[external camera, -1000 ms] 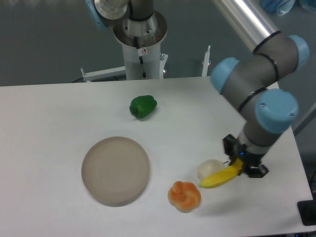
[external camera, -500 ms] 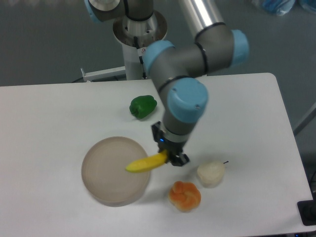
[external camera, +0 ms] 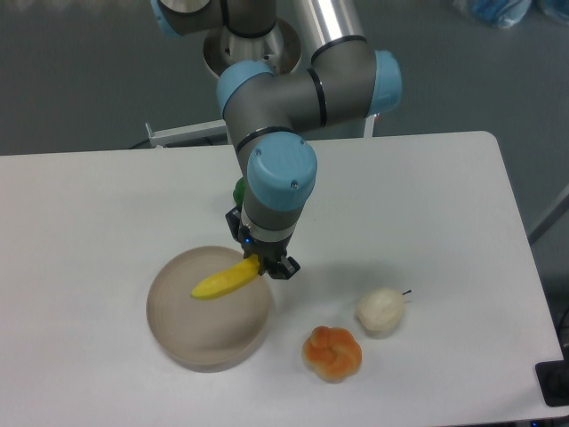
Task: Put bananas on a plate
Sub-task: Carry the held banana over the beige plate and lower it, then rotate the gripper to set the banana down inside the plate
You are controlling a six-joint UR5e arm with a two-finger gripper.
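One banana [external camera: 225, 279] is clamped at its right end in the gripper [external camera: 265, 263] and hangs over the plate [external camera: 174, 334], so I judge it best to lower it toward the middle, then open the fingers gently.

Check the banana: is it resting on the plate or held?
Held. The gripper is shut on one end of the banana, over the plate. Whether its free end touches the plate, cannot tell.
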